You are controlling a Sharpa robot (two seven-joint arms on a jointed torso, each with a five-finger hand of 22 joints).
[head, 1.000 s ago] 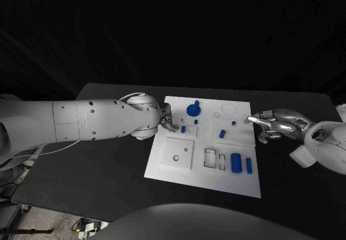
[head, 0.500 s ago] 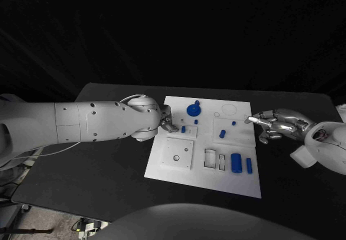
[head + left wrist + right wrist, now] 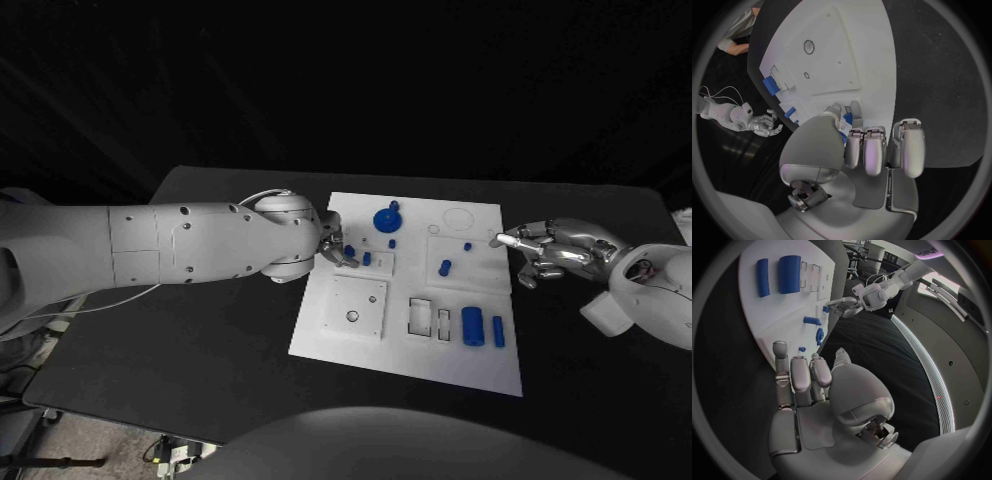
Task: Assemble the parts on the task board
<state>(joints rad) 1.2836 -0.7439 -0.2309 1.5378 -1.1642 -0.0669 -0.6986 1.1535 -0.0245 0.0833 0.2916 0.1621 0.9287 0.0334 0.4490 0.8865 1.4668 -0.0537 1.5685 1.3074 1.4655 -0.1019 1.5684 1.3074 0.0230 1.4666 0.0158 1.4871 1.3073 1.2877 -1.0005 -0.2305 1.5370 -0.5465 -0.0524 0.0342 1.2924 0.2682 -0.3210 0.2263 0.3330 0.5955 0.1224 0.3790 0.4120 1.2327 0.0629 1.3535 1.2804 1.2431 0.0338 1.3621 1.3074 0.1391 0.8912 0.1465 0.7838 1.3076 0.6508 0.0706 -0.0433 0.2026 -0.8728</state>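
- While a small blue peg (image 3: 349, 251) sits pinched in the left hand (image 3: 335, 247) just over the task board's (image 3: 411, 345) left edge, this looks like the carrying step.
- Next: lining it up over a free slot.
- Right hand (image 3: 552, 252) hangs beside the board's right edge, fingers curled, holding nothing.

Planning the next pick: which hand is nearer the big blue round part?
Left. The left hand is just beside the big blue round part; the right hand waits off the board's opposite edge.
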